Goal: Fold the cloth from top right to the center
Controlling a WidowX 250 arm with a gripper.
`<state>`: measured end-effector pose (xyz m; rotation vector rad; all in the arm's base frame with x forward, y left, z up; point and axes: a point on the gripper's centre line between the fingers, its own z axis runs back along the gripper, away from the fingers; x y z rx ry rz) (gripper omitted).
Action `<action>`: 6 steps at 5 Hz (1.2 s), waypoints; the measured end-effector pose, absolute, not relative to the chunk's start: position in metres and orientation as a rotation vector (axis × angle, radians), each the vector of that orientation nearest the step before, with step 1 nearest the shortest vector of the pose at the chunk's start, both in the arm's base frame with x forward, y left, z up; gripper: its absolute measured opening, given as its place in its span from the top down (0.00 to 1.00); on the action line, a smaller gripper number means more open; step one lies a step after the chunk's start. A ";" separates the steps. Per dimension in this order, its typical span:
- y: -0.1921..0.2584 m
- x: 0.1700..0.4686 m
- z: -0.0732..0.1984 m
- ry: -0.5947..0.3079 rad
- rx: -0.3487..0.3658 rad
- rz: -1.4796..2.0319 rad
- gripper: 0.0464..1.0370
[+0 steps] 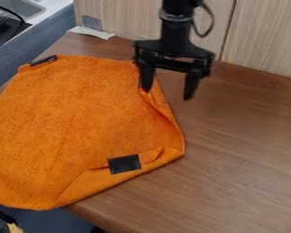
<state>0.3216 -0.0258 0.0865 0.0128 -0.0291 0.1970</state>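
The black gripper (167, 91) hangs over the upper right edge of the orange cloth (81, 118), its two fingers spread well apart. Its left finger is at the cloth's edge, where the fabric is creased; whether it touches cannot be told. The right finger is over bare wood beside the cloth. The cloth's right edge is turned inward in a narrow fold, and its lower right edge is also folded over, with a black patch (124, 164) there. The top right corner lies partly behind the left finger.
The brown wooden table (245, 150) extends to the right of the cloth. A light wooden panel (263, 36) stands along the back. A small dark strip (43, 60) is at the cloth's top left, and a sink (20, 8) is at the far upper left.
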 end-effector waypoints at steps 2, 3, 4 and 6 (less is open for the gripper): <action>0.011 0.356 0.065 -0.066 0.023 0.345 0.04; 0.016 0.367 0.060 -0.070 0.053 0.379 0.04; 0.022 0.369 0.046 -0.033 0.078 0.396 0.04; 0.024 0.369 0.044 -0.042 0.079 0.396 0.39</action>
